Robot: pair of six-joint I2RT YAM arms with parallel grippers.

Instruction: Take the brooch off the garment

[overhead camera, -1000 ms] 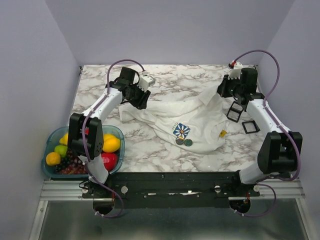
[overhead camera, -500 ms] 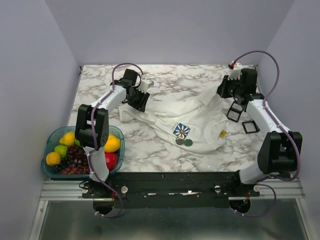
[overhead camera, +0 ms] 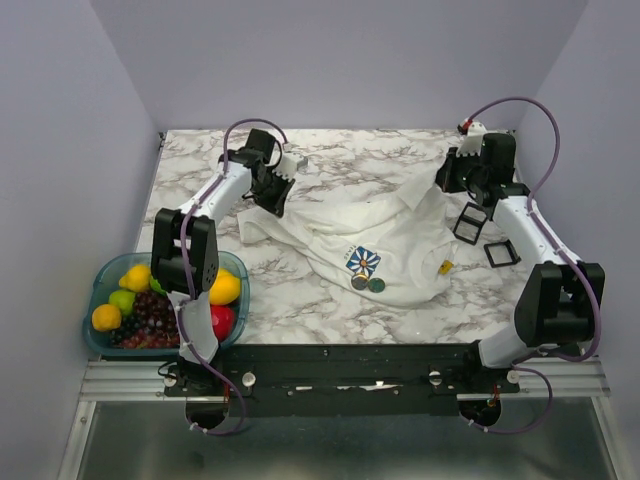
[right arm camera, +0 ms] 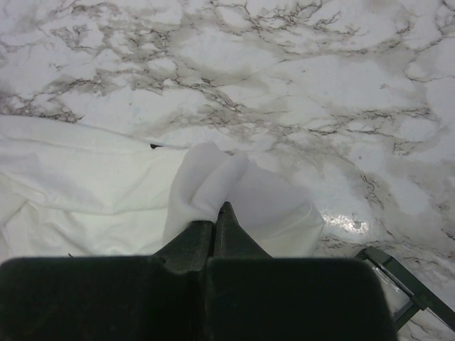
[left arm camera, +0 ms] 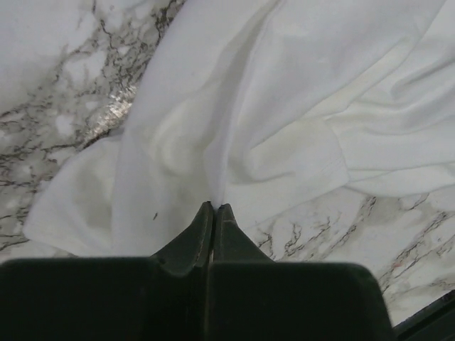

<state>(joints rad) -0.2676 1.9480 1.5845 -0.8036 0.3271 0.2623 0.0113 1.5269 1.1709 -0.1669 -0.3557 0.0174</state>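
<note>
The white garment (overhead camera: 390,235) lies crumpled across the middle of the marble table. The brooch (overhead camera: 363,261), a blue and white flower shape, sits on its front near the centre. My left gripper (overhead camera: 272,197) is at the garment's left sleeve, far from the brooch. In the left wrist view the left gripper (left arm camera: 214,206) is shut on a fold of the garment (left arm camera: 284,121). My right gripper (overhead camera: 447,186) is at the garment's back right corner. In the right wrist view the right gripper (right arm camera: 219,213) is shut on a raised flap of the garment (right arm camera: 213,174).
A teal bowl (overhead camera: 100,275) of fruit stands at the near left. Two black square frames (overhead camera: 470,222) (overhead camera: 500,253) lie right of the garment; one frame's corner (right arm camera: 402,280) shows by the right gripper. Two small dark round badges (overhead camera: 367,284) sit just below the brooch.
The left gripper has shut on the sleeve fold, and the left arm has lowered slightly. The right arm holds still.
</note>
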